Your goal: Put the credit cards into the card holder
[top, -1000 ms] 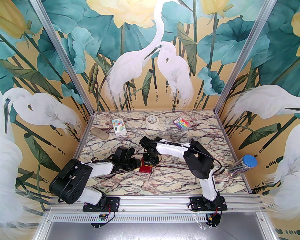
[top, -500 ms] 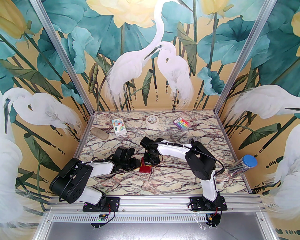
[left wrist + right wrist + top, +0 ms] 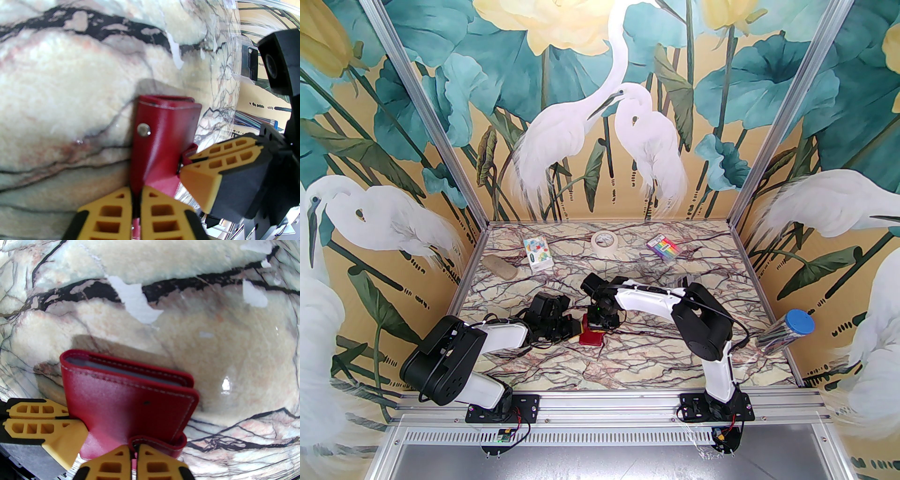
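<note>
Dark red stitched leather-like folding card holder (image 3: 591, 338) sits lower centre of top view. Clamped on its left edge and snap flap: left gripper (image 3: 136, 194), right gripper (image 3: 134, 451) (light, soft, probably floppy; stitched rims look the firmest hold).

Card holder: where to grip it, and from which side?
Its left edge and thin snap flap, edge-on: the card holder body is thick, the flap sticks out. The left gripper, from the left, is shut on the holder's left edge; the right gripper, from the far side, on the snap flap.
</note>
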### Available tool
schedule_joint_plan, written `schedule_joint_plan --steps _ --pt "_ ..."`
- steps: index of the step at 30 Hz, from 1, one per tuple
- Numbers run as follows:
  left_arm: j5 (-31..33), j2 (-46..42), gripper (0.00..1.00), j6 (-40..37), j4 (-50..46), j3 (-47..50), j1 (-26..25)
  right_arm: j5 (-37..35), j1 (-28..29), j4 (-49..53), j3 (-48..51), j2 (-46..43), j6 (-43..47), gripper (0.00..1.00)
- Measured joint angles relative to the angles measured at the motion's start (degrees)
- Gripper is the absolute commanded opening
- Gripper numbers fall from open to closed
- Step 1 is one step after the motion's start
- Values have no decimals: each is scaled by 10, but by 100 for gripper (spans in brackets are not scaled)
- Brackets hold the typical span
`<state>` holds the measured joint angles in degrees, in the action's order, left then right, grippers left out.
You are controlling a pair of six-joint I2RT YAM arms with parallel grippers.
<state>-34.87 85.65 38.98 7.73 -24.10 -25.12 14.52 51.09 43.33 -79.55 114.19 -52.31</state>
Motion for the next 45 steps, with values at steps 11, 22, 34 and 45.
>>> schedule_joint_plan --steps 11,22,34,45 --pt "-1 3 0 0 3 0 0 -10 -1 -1 5 -7 6 0" --pt "0 3 0 0 3 0 -1 -20 -1 2 17 -21 12 0" --pt "0 2 2 0 3 -1 -3 -27 -17 0 54 -56 14 0" --pt "23 -55 49 4 -68 -9 -10 -21 -27 -11 90 -102 16 0"
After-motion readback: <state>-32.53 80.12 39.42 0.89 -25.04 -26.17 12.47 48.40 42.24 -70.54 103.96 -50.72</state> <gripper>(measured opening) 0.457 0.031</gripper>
